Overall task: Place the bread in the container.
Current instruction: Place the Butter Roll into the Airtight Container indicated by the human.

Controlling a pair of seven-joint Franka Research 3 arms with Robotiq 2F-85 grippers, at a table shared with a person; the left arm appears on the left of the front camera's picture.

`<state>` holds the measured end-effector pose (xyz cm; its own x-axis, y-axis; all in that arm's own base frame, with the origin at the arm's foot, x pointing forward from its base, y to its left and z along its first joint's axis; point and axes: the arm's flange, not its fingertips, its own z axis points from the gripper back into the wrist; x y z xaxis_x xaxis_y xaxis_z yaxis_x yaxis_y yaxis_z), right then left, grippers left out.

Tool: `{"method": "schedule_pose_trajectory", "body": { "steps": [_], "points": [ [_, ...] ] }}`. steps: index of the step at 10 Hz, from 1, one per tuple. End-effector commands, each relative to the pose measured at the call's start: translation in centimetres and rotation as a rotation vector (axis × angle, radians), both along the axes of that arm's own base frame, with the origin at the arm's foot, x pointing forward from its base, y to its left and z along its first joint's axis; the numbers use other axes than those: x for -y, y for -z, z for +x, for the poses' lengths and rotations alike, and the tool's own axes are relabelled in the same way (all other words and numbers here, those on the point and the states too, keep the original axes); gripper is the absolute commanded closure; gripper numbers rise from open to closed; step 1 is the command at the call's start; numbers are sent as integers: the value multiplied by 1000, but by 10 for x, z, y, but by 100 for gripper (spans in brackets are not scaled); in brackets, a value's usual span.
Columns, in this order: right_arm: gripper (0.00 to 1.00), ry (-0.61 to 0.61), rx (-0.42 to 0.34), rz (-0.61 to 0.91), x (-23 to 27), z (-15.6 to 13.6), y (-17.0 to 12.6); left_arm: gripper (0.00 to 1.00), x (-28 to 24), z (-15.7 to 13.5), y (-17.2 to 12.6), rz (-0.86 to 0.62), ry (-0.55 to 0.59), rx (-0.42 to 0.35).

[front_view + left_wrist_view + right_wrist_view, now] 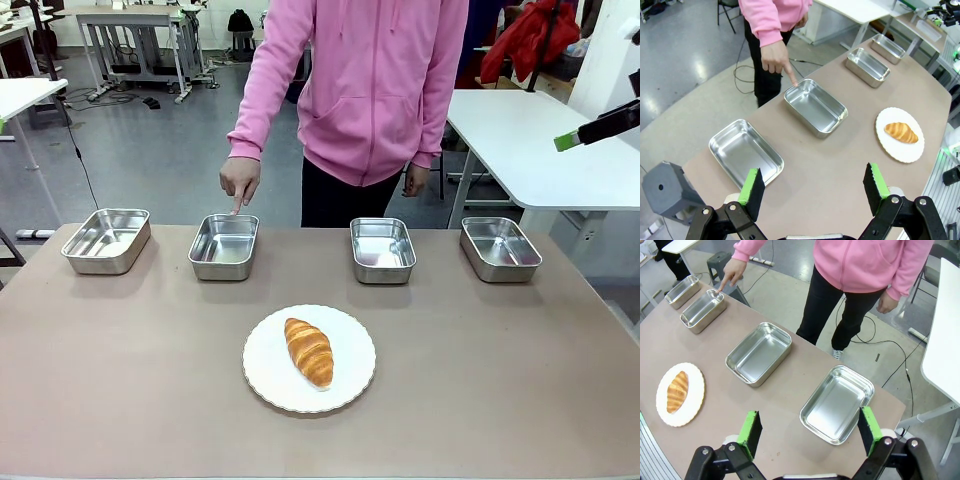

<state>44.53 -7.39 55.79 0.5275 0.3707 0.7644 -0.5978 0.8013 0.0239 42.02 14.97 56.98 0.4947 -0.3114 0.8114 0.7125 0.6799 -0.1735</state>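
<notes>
A: Jaws first: how do they stand?
B: Left pincer (813, 172) wide open, empty; right pincer (809, 413) the same.
A: Golden-brown ridged croissant (309, 351)?
B: Lying on the round white plate (265, 385), mid brown table (120, 390), apart from four shallow rectangular steel trays (382, 248) beyond. A person's hand (240, 181) points at the far rim of the second tray from the left (224, 246).

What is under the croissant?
A round white plate, which rests on the brown table. The croissant lies near the plate's middle. The plate's surface directly beneath the croissant is covered, so it cannot be seen.
</notes>
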Motion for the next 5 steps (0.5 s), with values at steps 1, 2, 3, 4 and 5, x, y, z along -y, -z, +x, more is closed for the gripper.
{"method": "schedule_pose_trajectory", "body": {
  "steps": [1, 2, 3, 4, 5],
  "points": [
    [0, -5, 6, 13, -1, 1, 0, 0, -1, -1, 0, 2, 3, 6],
    [0, -5, 6, 13, -1, 1, 0, 0, -1, -1, 0, 2, 3, 6],
    [0, -5, 6, 13, -1, 1, 0, 0, 0, 0, 0, 0, 0, 0],
    [0, -5, 6, 13, -1, 1, 0, 0, 22, -5, -8, 24, -21, -63],
    [0, -5, 6, 13, -1, 1, 0, 0, 48, -7, -11, 47, -64, -104]
  ]
}}
